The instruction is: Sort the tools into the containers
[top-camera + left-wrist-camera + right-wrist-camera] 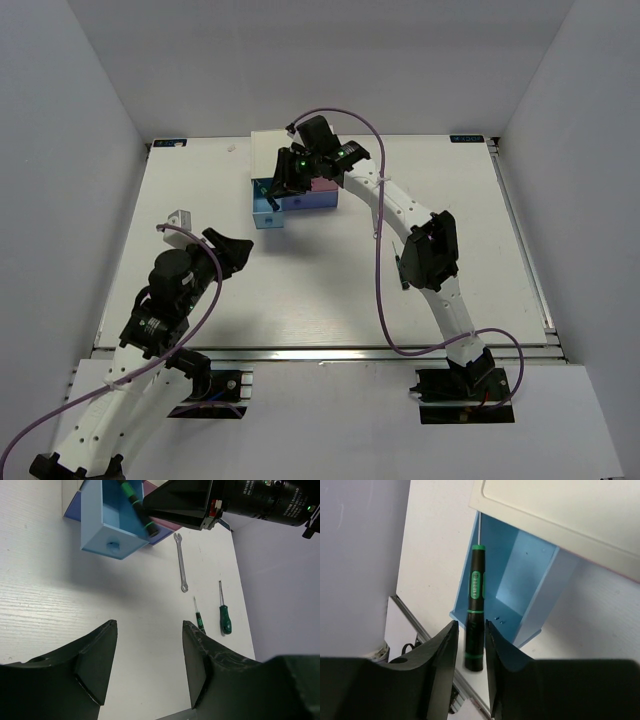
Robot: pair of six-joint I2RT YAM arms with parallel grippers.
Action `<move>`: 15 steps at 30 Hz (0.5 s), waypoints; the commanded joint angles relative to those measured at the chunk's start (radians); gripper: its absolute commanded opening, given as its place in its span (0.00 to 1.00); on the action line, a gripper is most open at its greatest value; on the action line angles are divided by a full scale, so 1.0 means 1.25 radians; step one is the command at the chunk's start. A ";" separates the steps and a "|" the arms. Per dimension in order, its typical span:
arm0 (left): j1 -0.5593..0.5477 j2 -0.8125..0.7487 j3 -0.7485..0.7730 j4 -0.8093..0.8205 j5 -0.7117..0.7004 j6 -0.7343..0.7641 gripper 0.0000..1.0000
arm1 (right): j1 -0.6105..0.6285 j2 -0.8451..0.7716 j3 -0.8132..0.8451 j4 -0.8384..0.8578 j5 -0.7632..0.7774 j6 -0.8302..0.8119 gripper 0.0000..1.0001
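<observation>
My right gripper [469, 647] is releasing a dark-handled screwdriver [475, 605], its length pointing over the open light blue drawer [530, 580] ahead.

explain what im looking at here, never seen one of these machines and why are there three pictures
These are two robot arms bolted at the near edge of a white table, each ending in a two-finger gripper. One picture comes from a fixed camera overhead; the other two come from small cameras on each wrist, so the dark shapes at their bottom edges are the fingers.

The right gripper is releasing a dark-handled screwdriver over an open light blue drawer, pulled out of a small white cabinet. The left gripper is open and holds nothing.

On the table, seen from the left wrist, lie a silver wrench, another dark-handled screwdriver and a green-handled screwdriver.
</observation>
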 commanded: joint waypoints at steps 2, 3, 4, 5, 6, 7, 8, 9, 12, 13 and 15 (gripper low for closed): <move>-0.002 0.004 0.016 0.016 0.021 0.013 0.64 | -0.003 -0.006 -0.013 0.057 -0.001 -0.017 0.35; -0.002 0.004 0.016 0.017 0.021 0.013 0.64 | -0.003 -0.007 -0.017 0.056 -0.001 -0.017 0.36; -0.002 0.005 0.016 0.020 0.022 0.013 0.64 | -0.003 -0.008 -0.023 0.056 -0.003 -0.017 0.37; -0.002 0.005 0.016 0.021 0.025 0.013 0.64 | -0.003 -0.011 -0.024 0.056 -0.004 -0.021 0.37; -0.002 0.005 0.015 0.021 0.026 0.013 0.64 | -0.003 -0.013 -0.027 0.055 -0.004 -0.022 0.37; -0.002 0.004 0.016 0.022 0.026 0.013 0.64 | -0.003 -0.014 -0.029 0.055 -0.005 -0.024 0.37; -0.002 0.003 0.016 0.025 0.029 0.016 0.64 | -0.003 -0.015 -0.029 0.055 -0.007 -0.024 0.37; -0.002 0.004 0.017 0.024 0.029 0.016 0.64 | -0.003 -0.017 -0.029 0.055 -0.008 -0.026 0.37; -0.002 0.003 0.019 0.019 0.032 0.016 0.64 | -0.003 -0.031 -0.028 0.055 -0.019 -0.041 0.33; -0.002 0.000 0.019 0.018 0.032 0.016 0.64 | -0.003 -0.040 -0.027 0.057 -0.026 -0.044 0.32; -0.002 -0.006 0.018 0.013 0.026 0.016 0.64 | -0.004 -0.047 -0.028 0.064 -0.053 -0.059 0.28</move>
